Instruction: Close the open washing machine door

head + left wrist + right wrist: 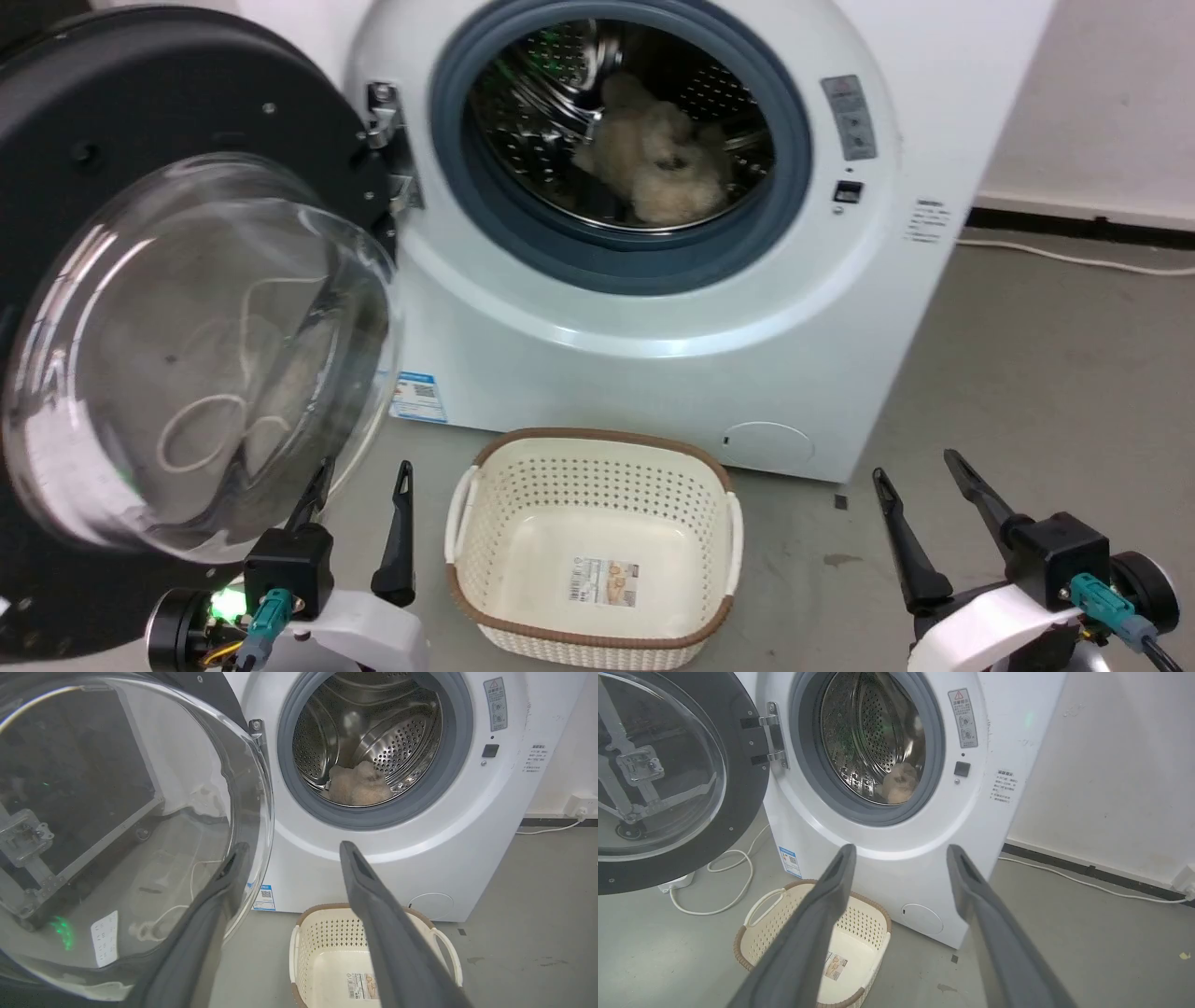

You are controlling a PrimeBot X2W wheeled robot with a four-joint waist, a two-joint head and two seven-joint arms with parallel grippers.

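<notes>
The washing machine door [140, 103] stands swung wide open at the left, its black rim and bulging clear glass bowl [201, 355] facing me, hung on a metal hinge [387, 140]. The white washing machine [653, 308] shows its steel drum with a beige fluffy item [658, 154] inside. My left gripper [364, 476] is open at the lower left, its left finger just in front of the glass bowl's lower edge [252, 868]. My right gripper [920, 467] is open at the lower right, apart from the machine. The door [738, 793] also appears in the right wrist view.
A cream perforated laundry basket [593, 551] with nothing but a label in it sits on the grey floor in front of the machine, between my grippers. A white cable [733, 882] lies on the floor under the door. Another cable [1074, 257] runs along the wall at right.
</notes>
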